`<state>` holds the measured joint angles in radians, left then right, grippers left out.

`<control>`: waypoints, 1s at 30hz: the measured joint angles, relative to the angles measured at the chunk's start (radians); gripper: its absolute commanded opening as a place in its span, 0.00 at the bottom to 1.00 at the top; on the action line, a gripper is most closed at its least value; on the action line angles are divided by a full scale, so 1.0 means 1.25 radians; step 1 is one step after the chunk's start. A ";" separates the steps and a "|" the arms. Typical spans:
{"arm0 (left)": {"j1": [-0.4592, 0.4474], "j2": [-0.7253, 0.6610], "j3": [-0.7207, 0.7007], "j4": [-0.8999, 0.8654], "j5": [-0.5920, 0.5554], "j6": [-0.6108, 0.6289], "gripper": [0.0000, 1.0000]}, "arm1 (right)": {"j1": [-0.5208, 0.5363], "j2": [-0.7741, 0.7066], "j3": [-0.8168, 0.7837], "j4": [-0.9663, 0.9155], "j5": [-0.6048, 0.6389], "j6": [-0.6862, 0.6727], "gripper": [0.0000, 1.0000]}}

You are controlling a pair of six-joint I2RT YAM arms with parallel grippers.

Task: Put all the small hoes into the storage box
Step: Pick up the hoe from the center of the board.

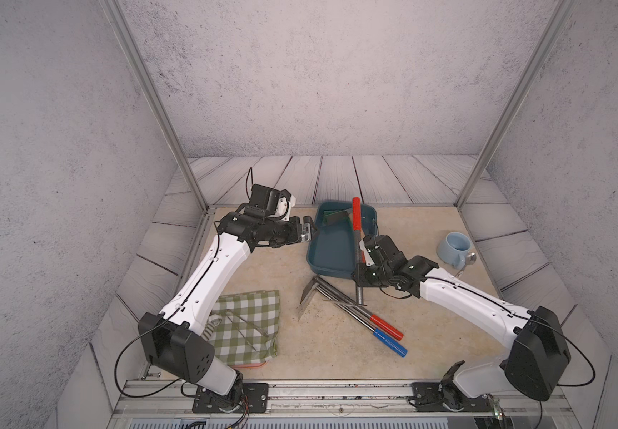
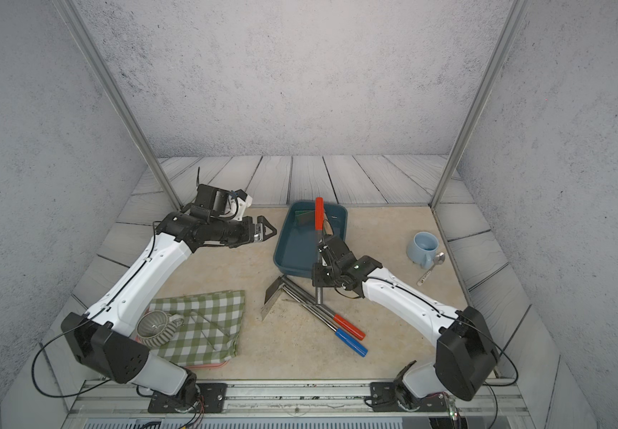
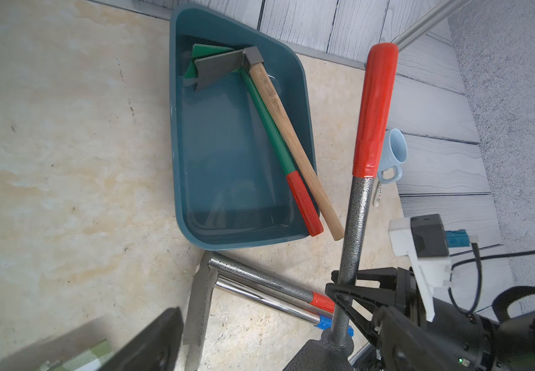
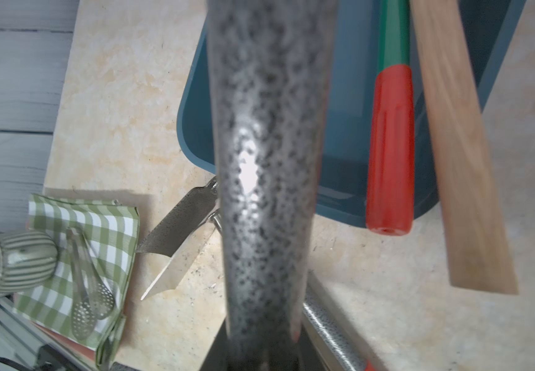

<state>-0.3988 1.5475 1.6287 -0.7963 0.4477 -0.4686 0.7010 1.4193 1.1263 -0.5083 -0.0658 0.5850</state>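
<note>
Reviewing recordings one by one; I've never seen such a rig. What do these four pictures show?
Two robot arms stand at a table. Two pictures look down from overhead; two come from cameras on the arms' wrists. The right tool is shut on the grey shaft of a red-gripped hoe, held roughly upright near the teal storage box, which holds two other hoes. The left tool is open, empty. Two more hoes, a checked cloth and a light blue mug sit on the table.

storage box (image 3: 176, 144): green hoe (image 3: 268, 128), wooden hoe (image 3: 288, 138) lying in | right jaws: clamped on red-gripped hoe (image 3: 359, 205)
</note>
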 measured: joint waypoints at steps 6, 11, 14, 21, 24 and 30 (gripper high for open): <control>0.000 0.032 0.029 0.041 0.010 -0.015 0.98 | -0.002 -0.001 0.060 -0.013 -0.007 -0.146 0.03; 0.000 0.062 0.049 0.119 0.016 -0.034 0.99 | -0.002 0.002 0.086 0.016 -0.003 -0.224 0.03; 0.001 0.063 0.036 0.181 0.017 -0.053 0.99 | -0.002 0.020 0.101 0.028 0.010 -0.265 0.03; 0.003 0.068 0.031 0.298 0.033 -0.083 0.99 | -0.002 0.076 0.125 0.058 0.005 -0.339 0.02; 0.003 0.078 0.023 0.349 0.041 -0.096 0.98 | -0.002 0.084 0.125 0.070 -0.012 -0.359 0.02; 0.003 0.084 -0.036 0.437 0.040 -0.120 0.96 | -0.002 0.084 0.125 0.107 -0.041 -0.382 0.02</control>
<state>-0.3950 1.6524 1.5833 -0.2504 0.4973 -0.6186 0.6991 1.5238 1.2819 -0.3748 -0.1169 0.1070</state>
